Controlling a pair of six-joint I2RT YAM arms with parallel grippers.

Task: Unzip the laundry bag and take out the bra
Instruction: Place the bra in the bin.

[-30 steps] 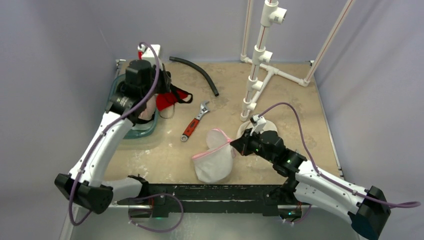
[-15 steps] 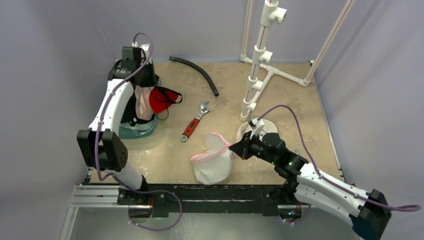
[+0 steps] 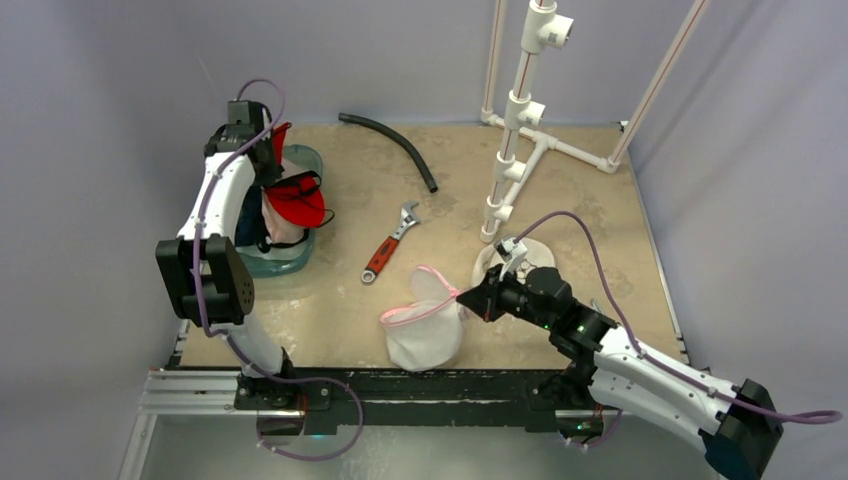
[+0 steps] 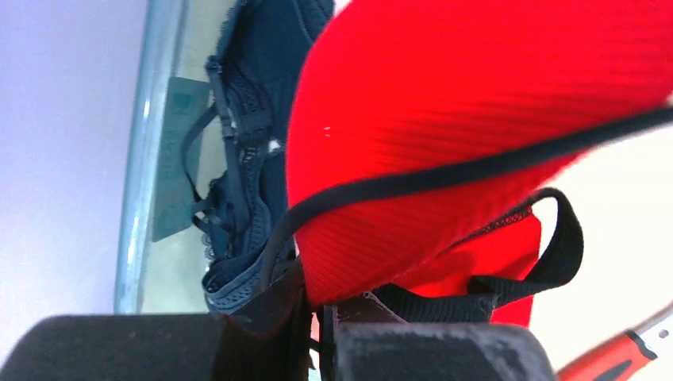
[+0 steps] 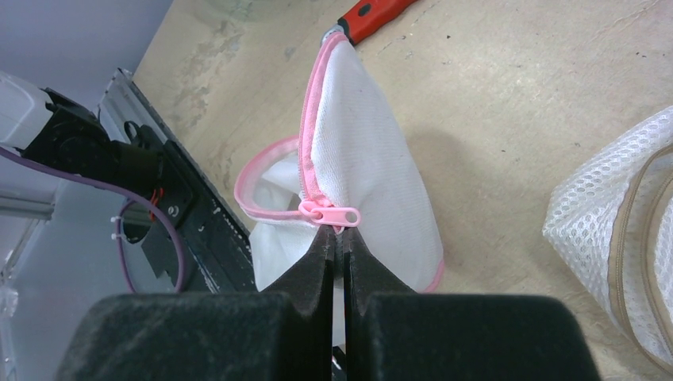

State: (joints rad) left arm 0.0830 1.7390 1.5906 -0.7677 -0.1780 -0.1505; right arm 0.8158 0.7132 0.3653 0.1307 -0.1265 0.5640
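Observation:
The white mesh laundry bag (image 3: pixel 425 328) with a pink zipper lies near the table's front, its mouth gaping open. My right gripper (image 3: pixel 468 297) is shut on the bag's edge just beneath the pink zipper pull (image 5: pixel 331 213). The red bra (image 3: pixel 296 200), trimmed with black straps, hangs at the far left over a teal bin (image 3: pixel 300 258). In the left wrist view the bra (image 4: pixel 476 143) fills most of the picture, and my left gripper (image 4: pixel 321 317) is shut on its lower edge.
A navy lace garment (image 4: pixel 246 119) and a pale pink one (image 3: pixel 283 228) lie in the bin. A red-handled wrench (image 3: pixel 389 243), a black hose (image 3: pixel 392 145) and a white pipe stand (image 3: pixel 520 130) occupy the middle and back. A second mesh bag (image 5: pixel 619 230) lies right of my right gripper.
My left arm has swung down and to the left, lowering the red bra over the bin. The right gripper has kept its hold on the bag.

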